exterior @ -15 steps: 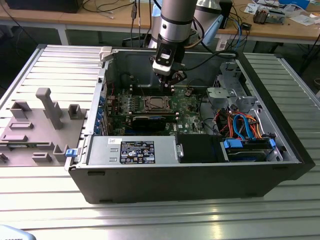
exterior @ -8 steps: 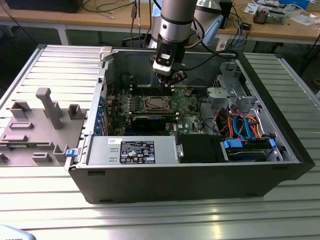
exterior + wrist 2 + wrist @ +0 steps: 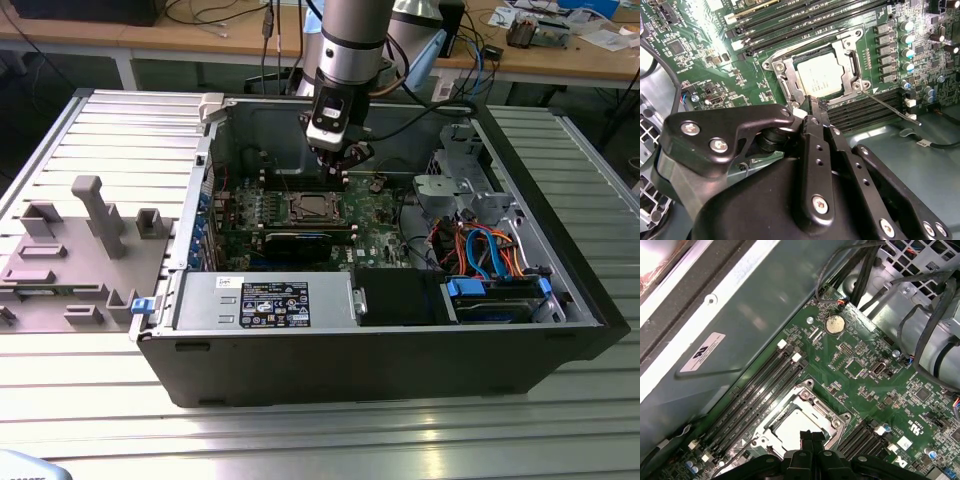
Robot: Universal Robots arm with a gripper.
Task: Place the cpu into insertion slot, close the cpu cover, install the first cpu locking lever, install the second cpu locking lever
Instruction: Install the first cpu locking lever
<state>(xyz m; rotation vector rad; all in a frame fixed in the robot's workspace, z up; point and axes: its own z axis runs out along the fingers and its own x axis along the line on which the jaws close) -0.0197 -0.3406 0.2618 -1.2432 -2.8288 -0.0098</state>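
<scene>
Hovering above one seated cpu (image 3: 822,75), the single tool (image 3: 818,105) seems pinched together, empty.

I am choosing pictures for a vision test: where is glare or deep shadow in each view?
Exterior view: light glares off the metal table, while the computer case interior is dimmer. Second wrist view: the cpu top is washed nearly white, and glare hits the green board. First wrist view: one corner is blown out, and the case wall reflects soft patches.

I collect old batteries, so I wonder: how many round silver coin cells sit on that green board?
1. The coin cell sits on the green board between the cpu and the black cables. Hidden board areas may hold more.
</scene>
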